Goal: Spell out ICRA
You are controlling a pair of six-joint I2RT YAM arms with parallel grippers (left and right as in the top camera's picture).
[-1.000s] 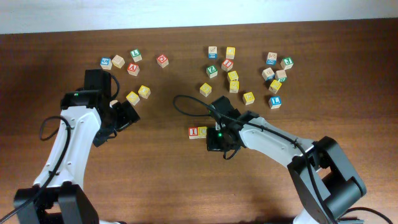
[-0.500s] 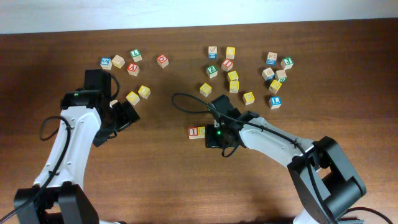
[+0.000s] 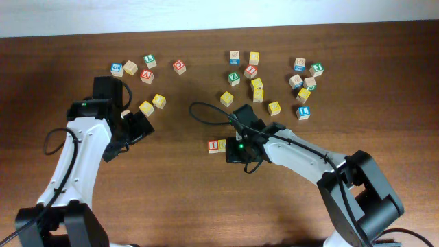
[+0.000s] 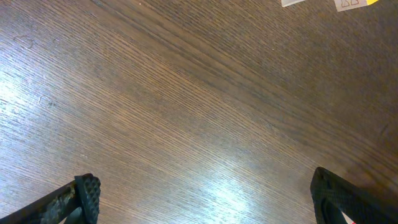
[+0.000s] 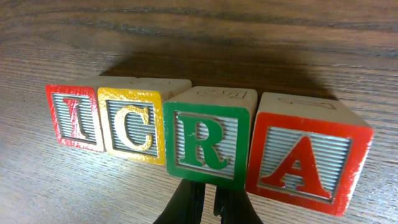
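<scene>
Overhead: I [image 3: 213, 145] and C [image 3: 223, 145] sit mid-table, touching. The right gripper [image 3: 239, 152] hides the rest of the row. The left gripper [image 3: 139, 127] is well apart at left, near a yellow block [image 3: 146, 108]. Loose blocks [image 3: 274, 108] lie scattered at the far side.

Left wrist: left gripper [image 4: 205, 196] spread wide, empty, over bare table [image 4: 186, 93].

Right wrist: I [image 5: 74, 118], C [image 5: 132, 127], R [image 5: 202, 144], A [image 5: 305, 163] in 1 row, touching, letters upright. Right gripper [image 5: 208, 202] nearly closed below R, gripping nothing.
</scene>
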